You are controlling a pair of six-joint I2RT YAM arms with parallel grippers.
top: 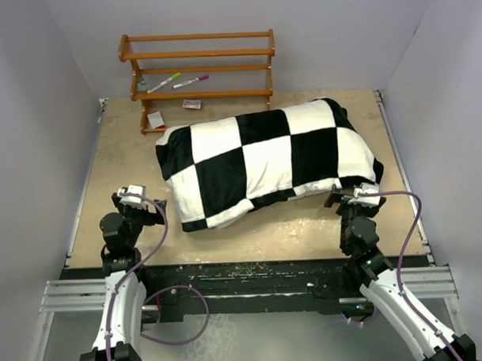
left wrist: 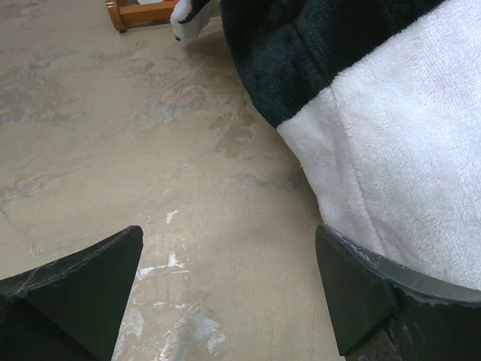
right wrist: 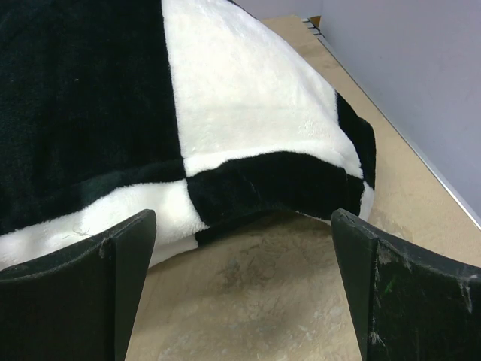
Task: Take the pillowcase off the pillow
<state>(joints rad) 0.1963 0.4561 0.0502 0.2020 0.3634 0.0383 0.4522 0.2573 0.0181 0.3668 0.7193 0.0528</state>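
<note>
Across desk (top: 129, 153) centre, pillowcase (top: 264, 160) is laid; left tool (left wrist: 225, 286) and right tool (right wrist: 244, 286) are held spread beside it.

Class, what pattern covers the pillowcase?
Large black and white checkerboard squares on the pillowcase, clearest in the top external view.

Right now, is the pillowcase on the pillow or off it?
On. The pillowcase lies plump and filled on the table; no bare white pillow shows in any view.
</note>
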